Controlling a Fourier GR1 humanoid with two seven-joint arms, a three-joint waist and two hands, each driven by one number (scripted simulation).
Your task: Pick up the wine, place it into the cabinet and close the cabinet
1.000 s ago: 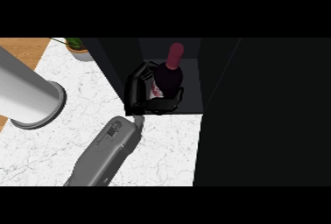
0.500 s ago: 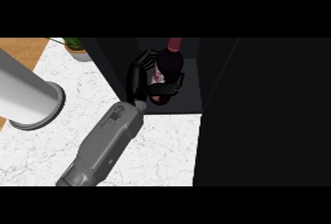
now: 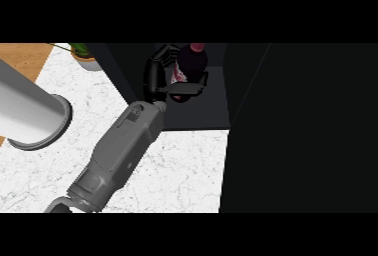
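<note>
White marble counter (image 3: pixel 184 170), dark cabinet (image 3: pixel 203 112) open; left hand (image 3: pixel 153 75) fingers curled round the wine bottle (image 3: pixel 195 61) inside the cabinet

Bright, even light fell on the white marble desk (image 3: pixel 177 170). The interior of the open black cabinet (image 3: pixel 201 113) lay in deep shade, where the dark red wine bottle (image 3: pixel 193 62) and black left hand (image 3: pixel 153 75) barely stood out.

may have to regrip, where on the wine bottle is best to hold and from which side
Probably the wide body below the neck, from the view's left. The wine bottle stands inside the cabinet, whose wall is close on its right, and the left hand is curled round the body from the left.
</note>
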